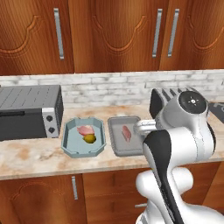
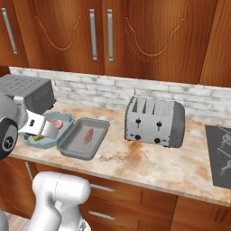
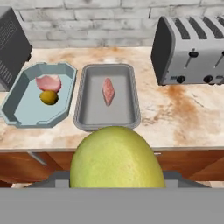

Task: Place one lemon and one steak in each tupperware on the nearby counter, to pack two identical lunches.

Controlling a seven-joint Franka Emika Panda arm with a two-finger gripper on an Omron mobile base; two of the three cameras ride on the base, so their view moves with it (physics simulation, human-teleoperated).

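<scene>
Hand view: the pincer, partly closed, grips a yellow-green lemon out in front of the worktop. The pale blue tupperware already holds a steak and an orange-yellow lemon. The grey tupperware just beside it holds only a steak. This looks like the final delivery: the carried lemon must travel forward over the grey tray before release.
</scene>
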